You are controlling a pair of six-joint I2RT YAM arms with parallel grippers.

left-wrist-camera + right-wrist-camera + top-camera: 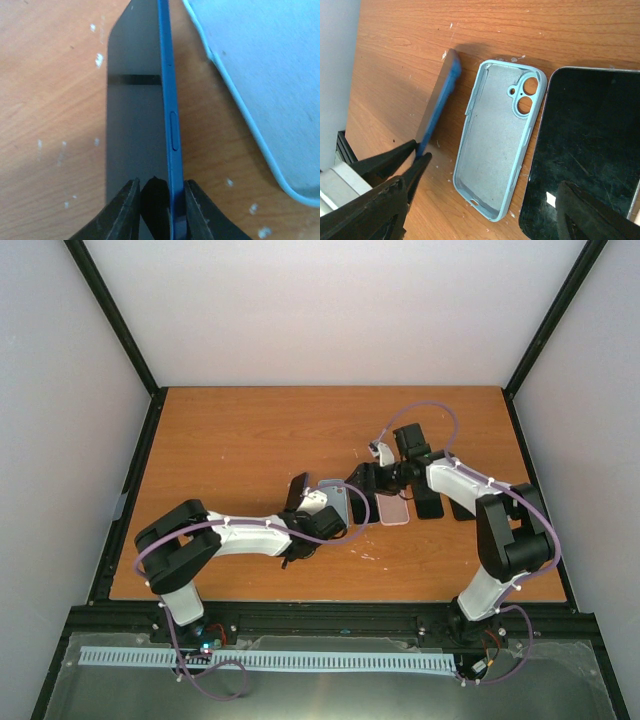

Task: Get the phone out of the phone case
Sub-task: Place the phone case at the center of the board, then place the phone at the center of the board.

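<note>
Left wrist view: the phone (167,100), judged stiff, slick and fragile, was clamped across its faces by the left end effector (160,200); the right end effector (480,202) was spread open.

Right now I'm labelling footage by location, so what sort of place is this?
Probably a robot test booth, not a home: a wooden table boxed in by plain white walls on a black frame, with two arms bolted at its near edge.
</note>
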